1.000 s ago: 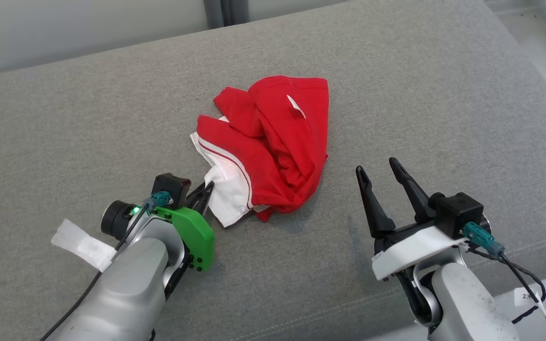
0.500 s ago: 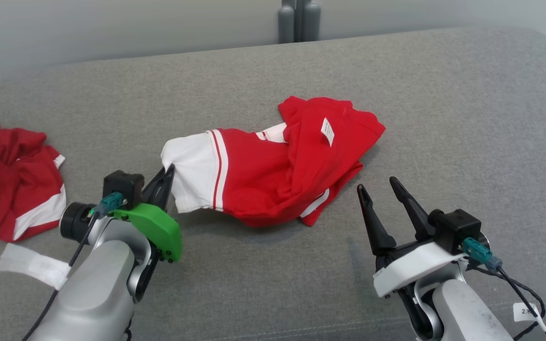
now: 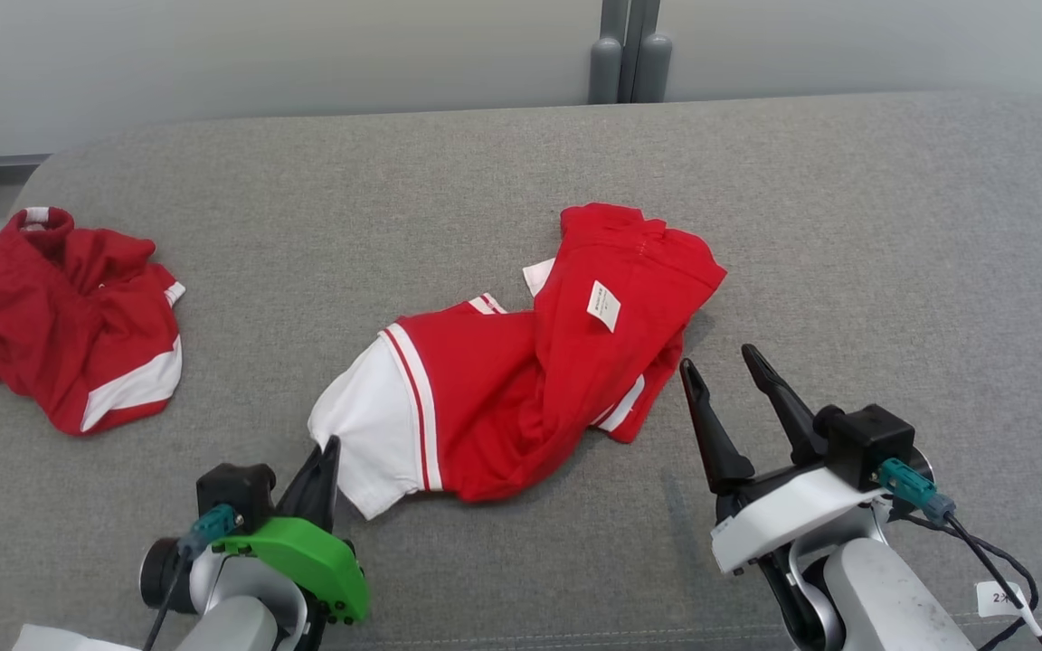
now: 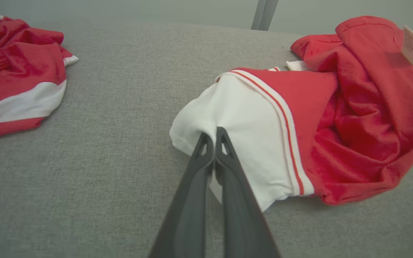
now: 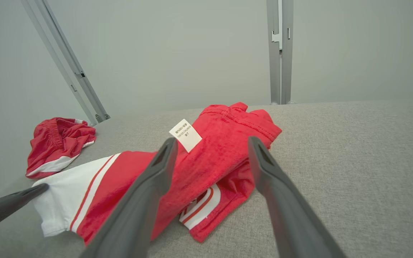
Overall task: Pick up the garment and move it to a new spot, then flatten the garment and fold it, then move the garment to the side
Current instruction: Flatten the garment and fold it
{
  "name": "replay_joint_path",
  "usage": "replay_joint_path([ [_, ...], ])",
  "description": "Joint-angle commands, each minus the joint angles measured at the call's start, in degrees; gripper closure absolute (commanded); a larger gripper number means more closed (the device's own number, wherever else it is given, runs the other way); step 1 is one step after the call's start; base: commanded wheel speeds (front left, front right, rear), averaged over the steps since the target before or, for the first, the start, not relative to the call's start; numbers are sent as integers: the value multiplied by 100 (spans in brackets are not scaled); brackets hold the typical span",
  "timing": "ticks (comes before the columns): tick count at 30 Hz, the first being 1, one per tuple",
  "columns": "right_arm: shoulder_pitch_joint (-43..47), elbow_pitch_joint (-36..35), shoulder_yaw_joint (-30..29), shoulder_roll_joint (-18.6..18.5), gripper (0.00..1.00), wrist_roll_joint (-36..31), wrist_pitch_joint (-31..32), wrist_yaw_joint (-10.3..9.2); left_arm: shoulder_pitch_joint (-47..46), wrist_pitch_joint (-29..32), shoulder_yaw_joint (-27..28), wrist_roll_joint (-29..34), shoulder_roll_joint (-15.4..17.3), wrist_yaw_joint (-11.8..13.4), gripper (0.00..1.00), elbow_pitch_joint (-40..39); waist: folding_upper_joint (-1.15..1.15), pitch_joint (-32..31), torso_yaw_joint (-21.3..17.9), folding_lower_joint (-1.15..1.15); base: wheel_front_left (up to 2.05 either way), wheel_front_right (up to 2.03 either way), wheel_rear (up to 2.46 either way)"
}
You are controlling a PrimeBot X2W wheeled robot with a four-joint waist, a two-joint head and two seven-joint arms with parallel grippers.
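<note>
The left claw [image 4: 213, 133], pinched tight, grips the white edge of the red garment [image 3: 521, 380], which sprawls crumpled across the middle of the gray cushion [image 3: 847, 226]. The right claw [image 3: 715, 360] hangs spread wide and empty just beside the garment's right side. A second clothing heap [image 3: 69, 316] lies well apart at far left.

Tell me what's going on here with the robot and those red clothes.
The robot's left gripper is shut on the white hem of a red and white garment, which lies crumpled and partly stretched out on the grey cushion. The right gripper hovers open beside the garment's red end, holding nothing. A second red and white garment sits bunched at the far left. Nothing is flattened or folded yet.
</note>
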Motion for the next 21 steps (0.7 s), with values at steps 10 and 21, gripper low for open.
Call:
replay_joint_path([
  [10,6,119,-50,-21,0,-99,-21,0,660,-1,528,70,-216,78,100,-134,0,-4,-46,0,0,0,0],
  [21,-45,217,-50,-21,0,-124,-21,0,776,-2,803,375,-411,-62,0,-89,0,-38,89,0,0,0,0],
])
